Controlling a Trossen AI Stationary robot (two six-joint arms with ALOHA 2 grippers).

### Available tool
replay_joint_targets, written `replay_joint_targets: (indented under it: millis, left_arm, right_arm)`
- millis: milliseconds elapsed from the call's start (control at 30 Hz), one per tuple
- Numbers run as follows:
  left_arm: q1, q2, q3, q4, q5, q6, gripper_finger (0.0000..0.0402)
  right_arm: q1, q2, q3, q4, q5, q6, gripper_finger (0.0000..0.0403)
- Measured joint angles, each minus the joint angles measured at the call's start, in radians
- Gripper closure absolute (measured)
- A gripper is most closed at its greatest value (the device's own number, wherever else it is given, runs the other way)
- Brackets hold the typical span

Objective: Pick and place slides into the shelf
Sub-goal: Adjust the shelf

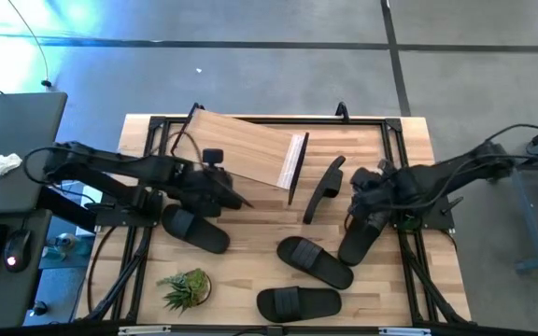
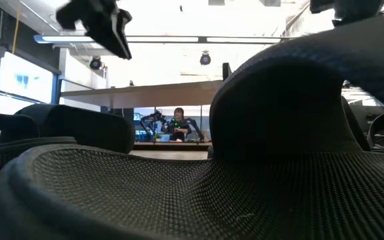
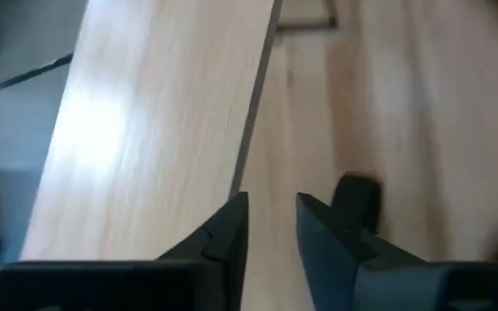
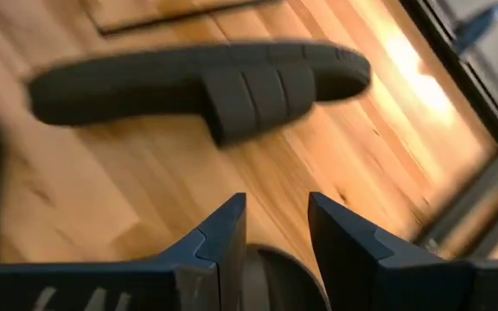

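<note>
Nearest the front edge of the table lie a small green plant and one slide, flat on its sole. Just behind it lies a second slide, and to the left a third slide. The left gripper hovers just beyond that third slide, its fingers parted by a narrow gap with nothing between them. The right gripper hovers above a fourth slide, its fingers parted with nothing between them. A fifth slide stands on its edge between that gripper and the shelf. The shelf lies tipped at the back of the table, its wood plank slanted. No slide rests on it.
</note>
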Motion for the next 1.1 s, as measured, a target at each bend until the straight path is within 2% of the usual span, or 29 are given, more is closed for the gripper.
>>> replay_joint_targets:
  millis: [167,433,900,1100]
  left_arm:
    - [0.000,0.074,0.002,-0.008,-0.069,0.019,0.0298]
    - [0.001,0.145,0.002,0.019,-0.194,0.046,0.0310]
    - [0.079,0.171,0.001,0.157,-0.147,0.121,0.0314]
    - [0.130,0.178,0.001,0.223,-0.038,0.207,0.0314]
  right_arm:
    - [0.077,0.049,0.001,-0.068,0.035,0.142,0.0284]
    - [0.157,0.089,0.001,-0.092,0.097,0.283,0.0284]
    - [0.227,0.168,0.001,-0.108,0.130,0.395,0.0284]
    - [0.229,0.176,0.001,-0.118,0.136,0.433,0.0284]
